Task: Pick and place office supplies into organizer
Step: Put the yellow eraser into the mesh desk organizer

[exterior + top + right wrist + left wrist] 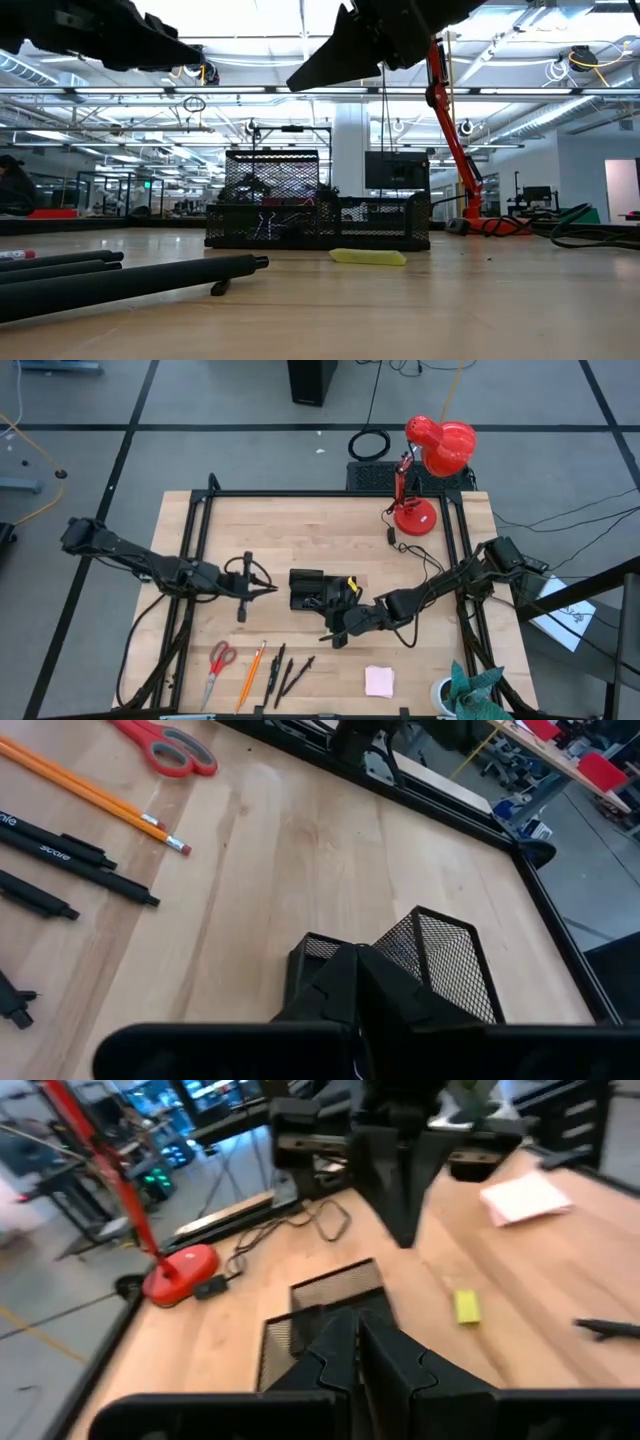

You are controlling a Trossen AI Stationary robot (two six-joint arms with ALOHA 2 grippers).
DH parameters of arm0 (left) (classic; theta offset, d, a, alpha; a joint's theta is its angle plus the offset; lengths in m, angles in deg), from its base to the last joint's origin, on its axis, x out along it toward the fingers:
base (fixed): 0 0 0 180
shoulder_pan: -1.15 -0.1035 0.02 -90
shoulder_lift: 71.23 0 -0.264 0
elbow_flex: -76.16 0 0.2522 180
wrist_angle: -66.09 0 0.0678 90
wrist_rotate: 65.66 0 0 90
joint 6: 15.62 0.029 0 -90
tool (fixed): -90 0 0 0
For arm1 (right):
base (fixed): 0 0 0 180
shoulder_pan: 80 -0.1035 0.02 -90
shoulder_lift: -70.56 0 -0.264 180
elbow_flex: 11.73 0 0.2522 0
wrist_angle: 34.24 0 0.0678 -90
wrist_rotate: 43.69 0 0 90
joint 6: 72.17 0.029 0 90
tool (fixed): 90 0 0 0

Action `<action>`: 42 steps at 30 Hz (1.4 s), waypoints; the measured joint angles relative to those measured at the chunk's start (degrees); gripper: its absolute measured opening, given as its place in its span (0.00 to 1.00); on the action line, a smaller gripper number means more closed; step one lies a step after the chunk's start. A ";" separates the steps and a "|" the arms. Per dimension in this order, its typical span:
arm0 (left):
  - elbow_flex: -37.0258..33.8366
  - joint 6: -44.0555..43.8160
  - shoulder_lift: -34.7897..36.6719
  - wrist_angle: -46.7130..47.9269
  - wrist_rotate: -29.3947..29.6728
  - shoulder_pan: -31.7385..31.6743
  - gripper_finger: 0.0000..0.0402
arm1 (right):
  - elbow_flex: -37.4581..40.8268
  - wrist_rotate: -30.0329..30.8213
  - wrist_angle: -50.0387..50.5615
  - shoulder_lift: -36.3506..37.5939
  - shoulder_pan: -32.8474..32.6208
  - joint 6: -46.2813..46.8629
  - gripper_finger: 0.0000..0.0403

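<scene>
Near the middle of the table (420, 660) sits the organizer (312, 590), a black mesh tray, with the yellow-green piece (351, 582) lying on the wood just in front of it. The right gripper (333, 635) hangs above the table close to the organizer's front corner, its fingers (345, 985) pressed together with nothing between them. The left gripper (262, 589) hovers on the organizer's other side, a little apart from it, and its fingers (345, 1350) also meet, holding nothing. Along the table's front edge lie the scissors (218, 663), the pencil (250, 673) and the pens (285, 670), side by side and well apart from the organizer. The pink pad (379, 681) rests farther along that edge, towards the right arm. In the low view, clips (265, 222) show through the mesh inside the organizer. A red lamp (428, 470) stands at the table's far edge.
</scene>
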 joint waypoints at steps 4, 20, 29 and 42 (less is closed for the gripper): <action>-0.02 1.36 0.65 -0.65 1.62 0.86 0.06 | 0.00 -0.02 0.10 0.00 -0.01 1.47 0.00; -0.13 0.45 7.96 6.14 6.34 4.68 0.06 | 17.13 0.18 -20.66 10.07 -3.93 6.82 0.00; -0.13 0.21 8.03 5.95 7.50 4.68 0.06 | 21.33 0.09 -22.42 8.47 -6.45 19.06 0.00; -0.13 -0.86 8.03 3.80 8.16 4.63 0.06 | 20.55 -0.50 -21.03 0.01 -13.29 28.21 0.20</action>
